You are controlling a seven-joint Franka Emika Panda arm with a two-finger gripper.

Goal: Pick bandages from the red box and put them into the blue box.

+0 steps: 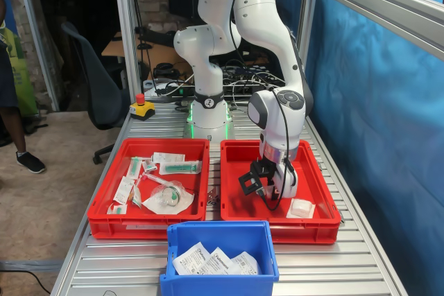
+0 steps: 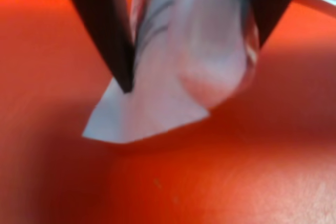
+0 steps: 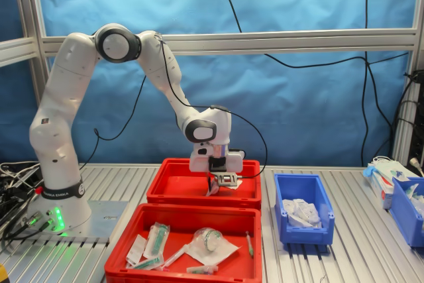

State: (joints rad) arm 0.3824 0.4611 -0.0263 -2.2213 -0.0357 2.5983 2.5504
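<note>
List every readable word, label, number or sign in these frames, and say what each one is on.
"FRANKA EMIKA": on the black band of the arm's base, just legible in the second exterior view.
Dark print on the bandages in the blue box: too small to read.
Dark marks on the packet held in the gripper: blurred.
Nothing else legible.
</note>
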